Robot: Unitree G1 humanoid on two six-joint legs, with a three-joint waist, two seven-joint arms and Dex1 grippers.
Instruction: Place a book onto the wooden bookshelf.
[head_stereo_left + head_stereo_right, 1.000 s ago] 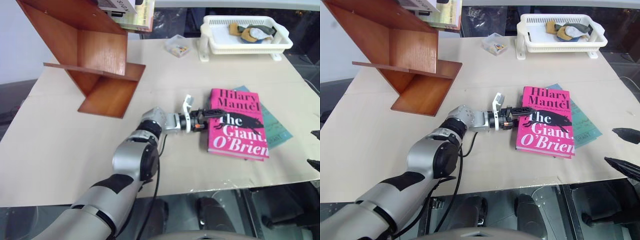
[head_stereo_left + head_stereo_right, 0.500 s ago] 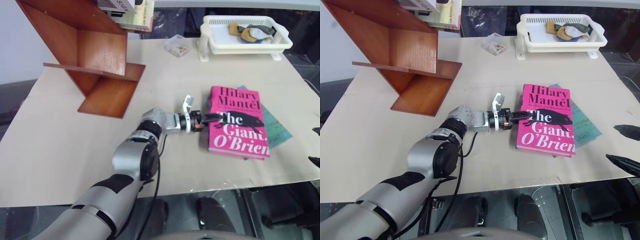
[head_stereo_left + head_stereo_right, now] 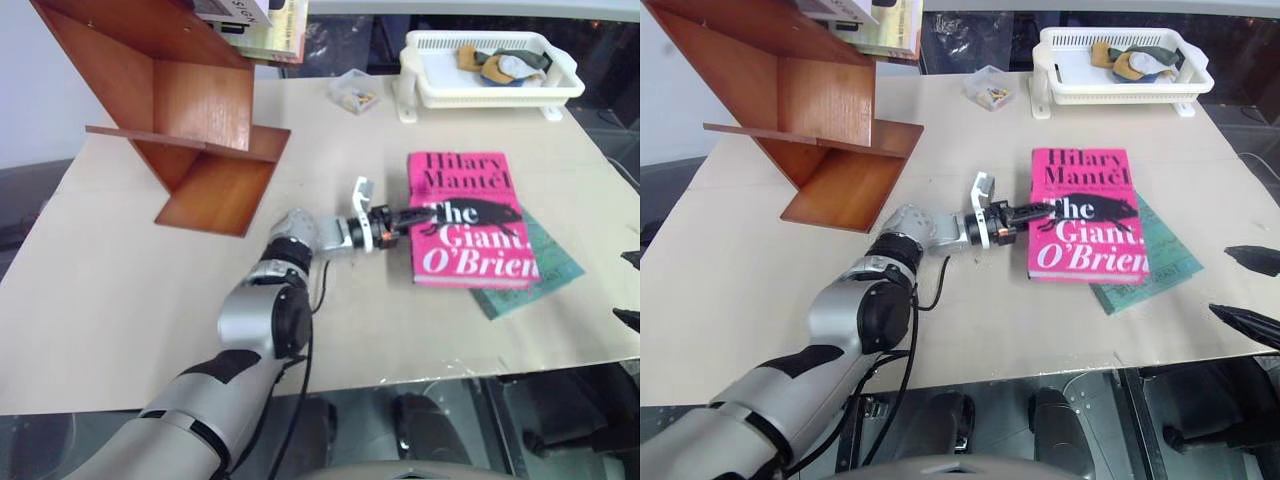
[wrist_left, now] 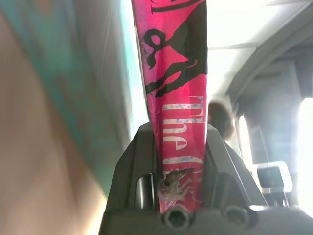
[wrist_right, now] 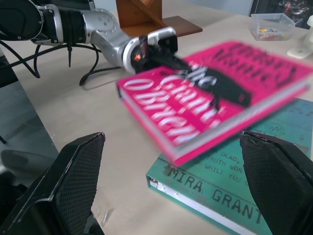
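1. Head views: left gripper (image 3: pixel 415 214) is clamped on the pink book (image 3: pixel 470 225) at its left edge, lifting it off the teal book (image 3: pixel 545 270); judged best kept level while carried left and far toward the wooden bookshelf (image 3: pixel 190 110).
2. Left wrist view: cover pinched between the fingers (image 4: pixel 137 166).
3. Right wrist view: right gripper (image 5: pixel 171 186) spread wide, book just beyond.

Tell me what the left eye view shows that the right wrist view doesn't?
Left eye view alone: the white basket tray and the pale books atop the wooden bookshelf. Right wrist view alone: the teal book's "MIRA GRANT" lettering and the open right gripper. Both: the left gripper shut on the pink book, the bookshelf and the table.
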